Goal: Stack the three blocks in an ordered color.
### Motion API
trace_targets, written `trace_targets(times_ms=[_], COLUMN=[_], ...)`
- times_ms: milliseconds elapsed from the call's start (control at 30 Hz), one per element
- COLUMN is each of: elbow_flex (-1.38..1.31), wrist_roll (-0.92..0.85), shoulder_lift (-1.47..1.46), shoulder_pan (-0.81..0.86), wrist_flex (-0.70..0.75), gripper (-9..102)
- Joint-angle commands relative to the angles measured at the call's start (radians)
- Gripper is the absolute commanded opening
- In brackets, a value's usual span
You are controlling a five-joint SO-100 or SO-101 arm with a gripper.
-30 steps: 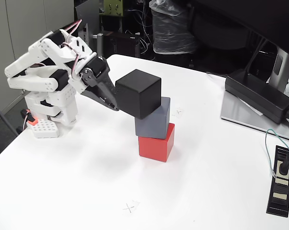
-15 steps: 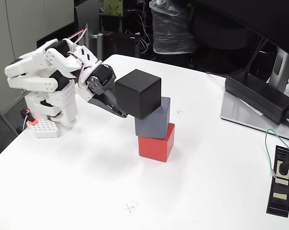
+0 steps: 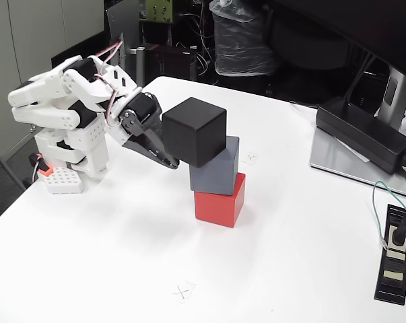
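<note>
Now black block (image 3: 194, 130) tops grey (image 3: 215, 165), red (image 3: 219, 199); tool (image 3: 169, 158) shut empty, still beside it.

Three equal matte cubes, stacked in one column a little past the table's middle toward 12 o'clock. At the bottom, red block (image 3: 219, 198), flat on the white top. On it, grey block (image 3: 215, 168), shifted slightly toward 11 o'clock. On top, black block (image 3: 194, 130), overhanging the grey one toward 9 o'clock and turned a little against it, one corner facing the camera. All faces plain and smooth.
</note>
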Motion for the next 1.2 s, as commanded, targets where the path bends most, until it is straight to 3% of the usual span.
trace_targets(times_ms=[0, 1167], elbow_flex=[-0.005, -0.005], wrist_roll=[-0.002, 0.011], shoulder_lift=[0.003, 0.003], shoulder_pan=[0.006, 0.000], wrist_flex=[-0.014, -0.015], gripper=[-1, -1])
